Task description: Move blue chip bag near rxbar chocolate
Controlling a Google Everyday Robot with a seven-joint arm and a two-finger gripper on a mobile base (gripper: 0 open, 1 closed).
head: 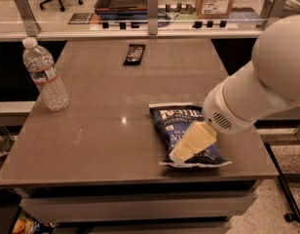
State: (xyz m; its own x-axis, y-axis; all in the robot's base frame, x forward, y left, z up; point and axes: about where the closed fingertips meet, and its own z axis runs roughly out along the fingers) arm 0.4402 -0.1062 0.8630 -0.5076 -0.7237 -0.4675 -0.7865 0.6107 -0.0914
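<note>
Blue chip bag [172,123] lying flat at the near right of the tabletop [111,106], cream end effector [180,153] over the bag's near half, open or closed impossible to tell, rxbar chocolate [134,54] well apart at far centre, water bottle [45,74] upright at left.
</note>
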